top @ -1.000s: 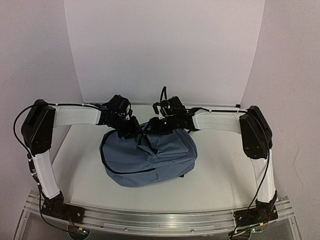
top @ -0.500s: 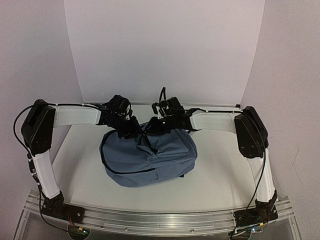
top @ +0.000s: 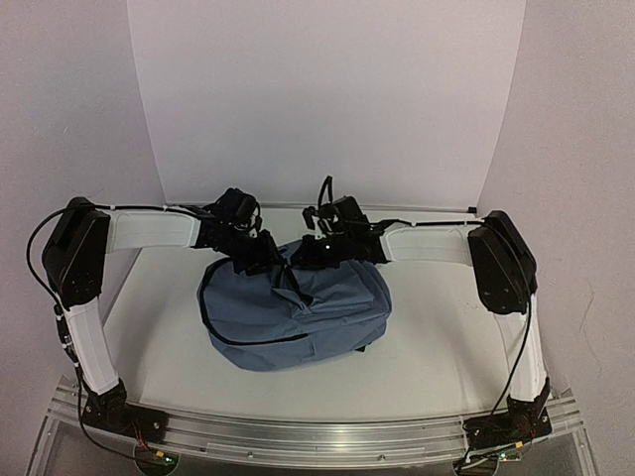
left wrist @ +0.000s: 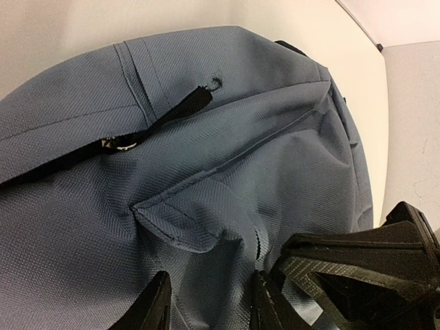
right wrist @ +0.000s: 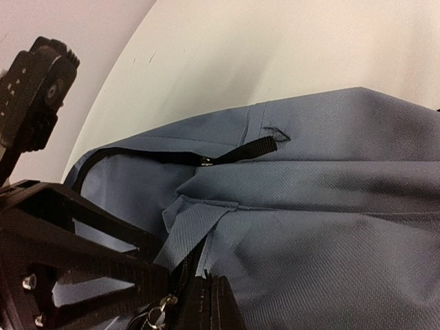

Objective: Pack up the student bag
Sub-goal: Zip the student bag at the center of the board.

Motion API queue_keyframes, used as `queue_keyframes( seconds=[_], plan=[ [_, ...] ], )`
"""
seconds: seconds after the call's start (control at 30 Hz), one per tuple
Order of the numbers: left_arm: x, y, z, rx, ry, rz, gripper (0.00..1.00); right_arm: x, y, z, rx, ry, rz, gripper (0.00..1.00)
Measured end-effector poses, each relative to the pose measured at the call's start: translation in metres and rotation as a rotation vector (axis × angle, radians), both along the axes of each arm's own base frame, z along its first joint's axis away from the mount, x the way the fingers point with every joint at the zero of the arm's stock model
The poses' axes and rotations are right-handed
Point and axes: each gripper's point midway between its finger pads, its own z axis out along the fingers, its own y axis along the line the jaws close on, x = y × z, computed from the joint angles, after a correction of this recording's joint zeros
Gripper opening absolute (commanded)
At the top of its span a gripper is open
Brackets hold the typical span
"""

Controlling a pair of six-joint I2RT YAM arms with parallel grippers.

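left arm (top: 149, 230), right arm (top: 437, 241): stretched inward, wrists meeting over bag (top: 298, 307) top | left gripper (left wrist: 210, 302): open over bag cloth | right gripper (right wrist: 206, 302): fingers pressed together beside zip pull (right wrist: 159, 315) | bag: mid-table (top: 437, 337)

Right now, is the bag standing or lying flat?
Lying flat: the bag sprawls on the table, its broad side facing up toward the top camera.

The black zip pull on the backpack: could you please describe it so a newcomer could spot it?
On the white table lies the slate-blue student bag, crossed by a black zip line. At that line's end, past a small metal slider, the black zip pull lies flat. Unlike the blue webbing tab nearby, it is black, with a frayed thread at its tip.
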Motion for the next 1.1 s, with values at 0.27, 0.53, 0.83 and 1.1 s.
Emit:
queue_keyframes(
  seconds=[0.27, 0.53, 0.83, 1.1],
  plan=[
    [0.008, 0.002, 0.003, 0.008, -0.031, 0.029, 0.54, -0.015, -0.014, 0.005, -0.002, 0.017, -0.005, 0.00],
    [0.031, -0.014, 0.042, -0.045, -0.111, 0.026, 0.52, -0.019, -0.016, 0.007, 0.021, 0.016, -0.008, 0.00],
    [0.043, -0.022, 0.014, 0.019, -0.038, 0.014, 0.47, -0.027, -0.012, 0.019, 0.045, 0.009, 0.013, 0.00],
    [0.040, -0.014, 0.004, 0.072, -0.024, 0.015, 0.54, -0.029, -0.011, 0.020, 0.046, 0.009, 0.018, 0.00]
  ],
)
